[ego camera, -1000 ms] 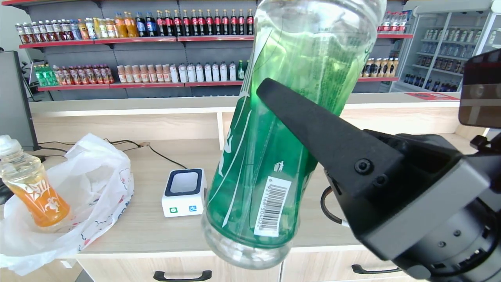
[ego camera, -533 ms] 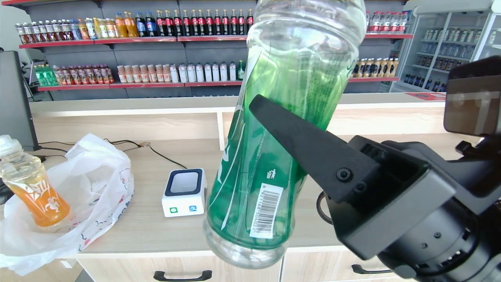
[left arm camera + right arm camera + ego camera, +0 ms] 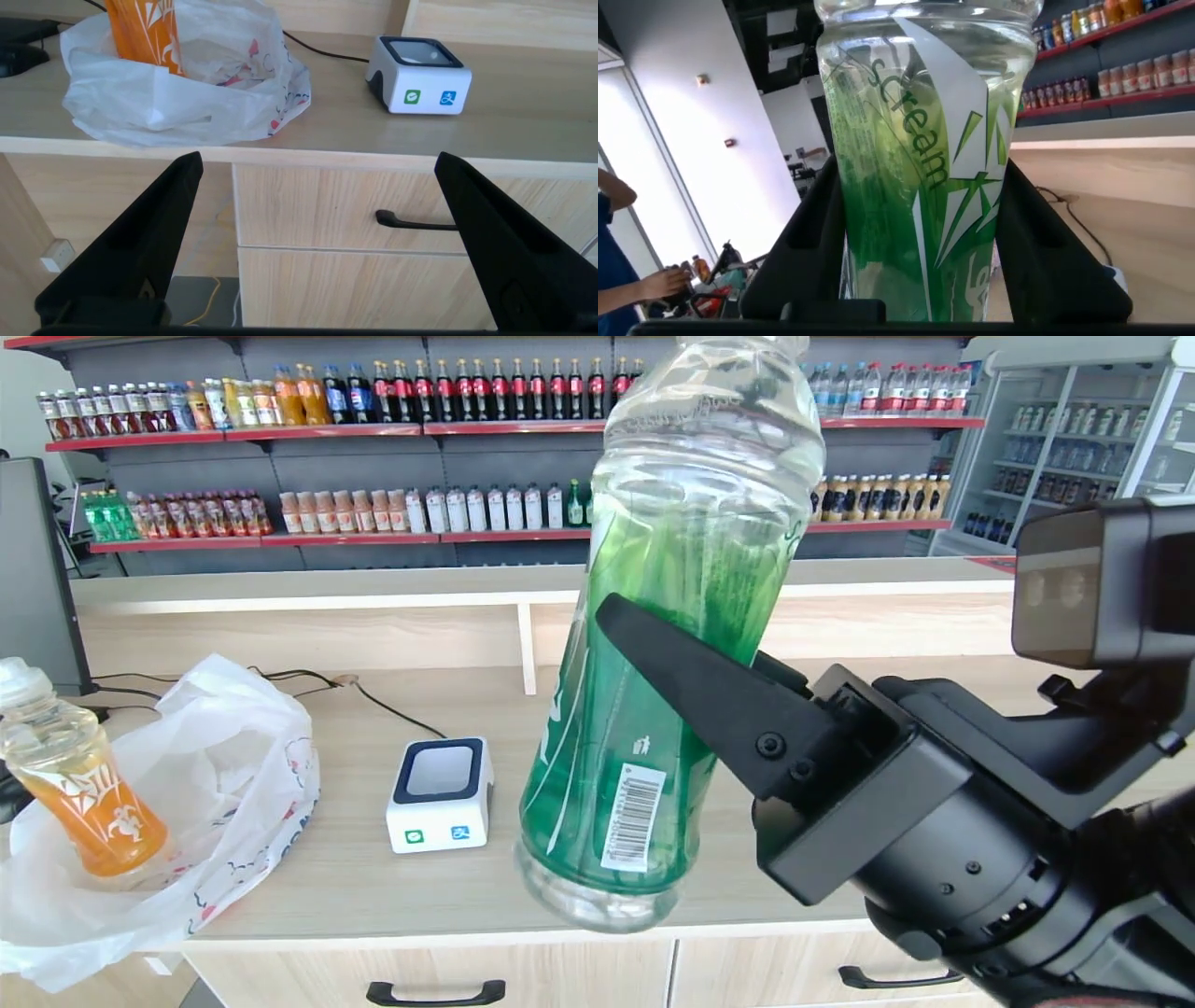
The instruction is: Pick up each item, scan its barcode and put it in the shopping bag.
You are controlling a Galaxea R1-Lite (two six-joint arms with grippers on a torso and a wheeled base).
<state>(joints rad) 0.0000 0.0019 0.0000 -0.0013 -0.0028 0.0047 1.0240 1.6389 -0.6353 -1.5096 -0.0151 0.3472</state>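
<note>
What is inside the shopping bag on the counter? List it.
An orange drink bottle stands upright in the white shopping bag. Crumpled plastic covers its base and anything lying lower down.

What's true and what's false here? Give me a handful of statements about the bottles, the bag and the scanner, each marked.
1. The right end effector holds the green bottle up off the counter. True.
2. The green bottle's barcode faces down onto the scanner. False: it faces the head camera, with the scanner off to the bottle's side.
3. The orange bottle stands inside the shopping bag. True.
4. The left end effector grips the orange bottle. False: it is open and empty, in front of the drawers.
</note>
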